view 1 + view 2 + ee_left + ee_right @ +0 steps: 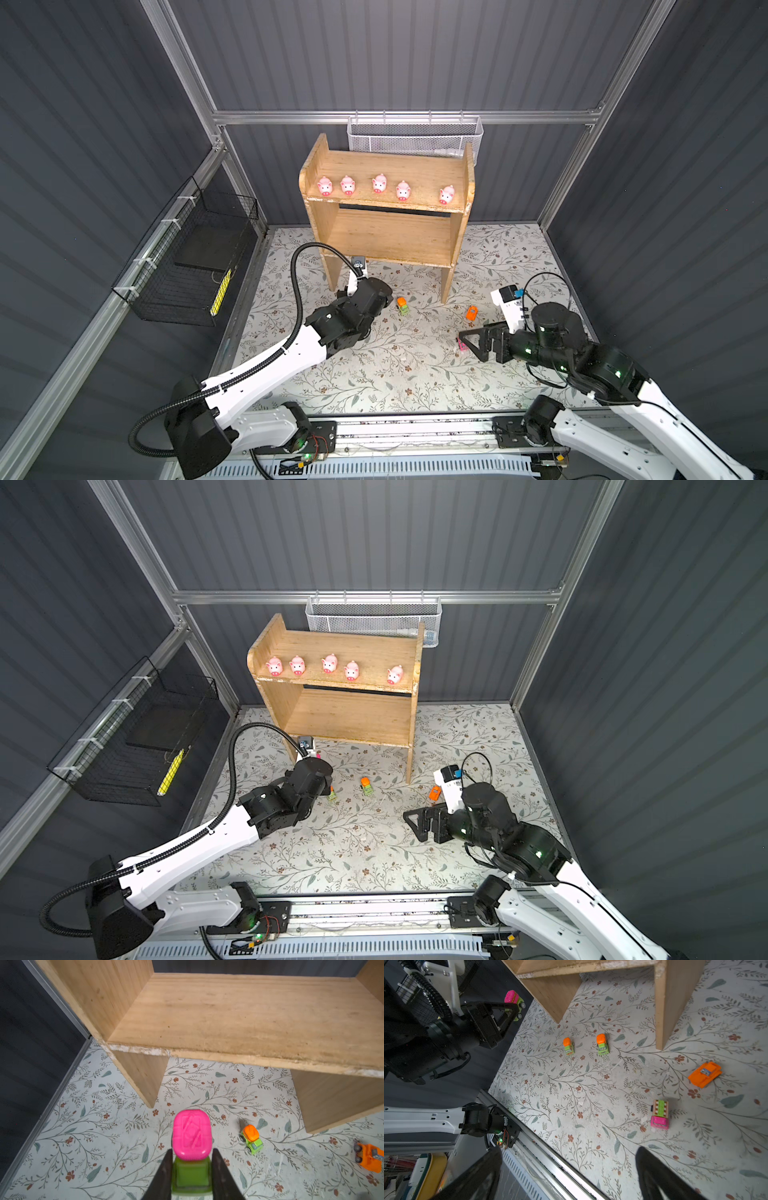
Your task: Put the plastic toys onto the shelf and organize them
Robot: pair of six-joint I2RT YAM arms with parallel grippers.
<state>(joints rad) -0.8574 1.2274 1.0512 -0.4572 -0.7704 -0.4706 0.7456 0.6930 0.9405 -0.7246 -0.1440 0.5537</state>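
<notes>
the left fingers (pixel 163 1176) are pinching a pink-and-green truck (pixel 191 1136) in front of the shelf (pixel 228 1012), while the right fingers (pixel 654 1172) are hanging spread above the tabletop (pixel 591 1095).

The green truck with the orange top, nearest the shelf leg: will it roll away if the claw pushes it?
Probably yes: the truck stands upright on its wheels, so a nudge along its length may send it rolling. It looks like small hard plastic, likely light and stiff. Its rounded orange top may be slippery to pinch.
</notes>
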